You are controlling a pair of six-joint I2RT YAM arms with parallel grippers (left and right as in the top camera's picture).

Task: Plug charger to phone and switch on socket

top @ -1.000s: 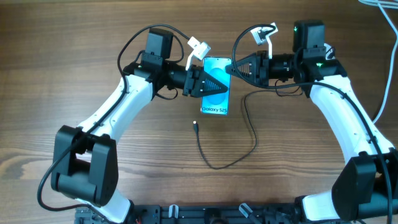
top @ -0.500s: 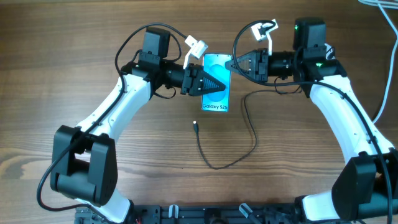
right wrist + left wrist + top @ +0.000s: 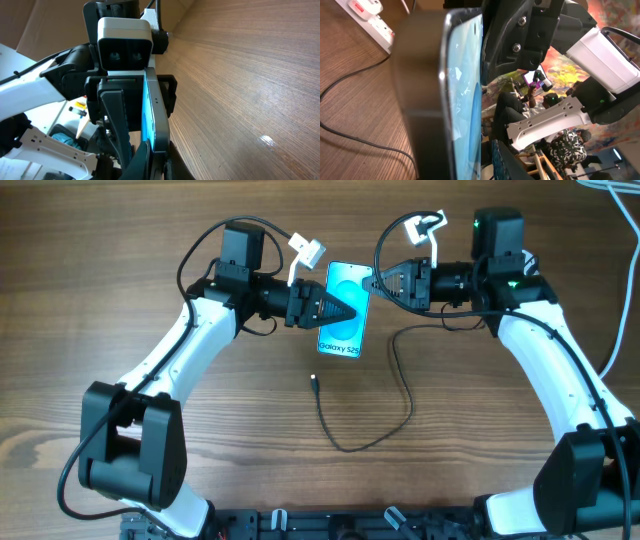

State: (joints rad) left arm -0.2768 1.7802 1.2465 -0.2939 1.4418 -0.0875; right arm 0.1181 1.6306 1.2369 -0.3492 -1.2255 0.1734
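Above the wooden worktop (image 3: 120, 240), toward the middle of the far edge, the left gripper (image 3: 350, 311) is closing on the smartphone (image 3: 341, 338), one finger across the cyan screen. The right gripper (image 3: 378, 283) sits at the phone's far right corner; its fingers are clamped on the edge. The phone's long axis runs far to near, slightly skewed, white strip nearest. The power strip (image 3: 379, 31) shows only in the left wrist view. The charger cable (image 3: 350, 448) loops toward the near edge. Its connector tip (image 3: 314, 380) lies loose, just nearward of the phone's end and closer to the left arm. No containers are present.
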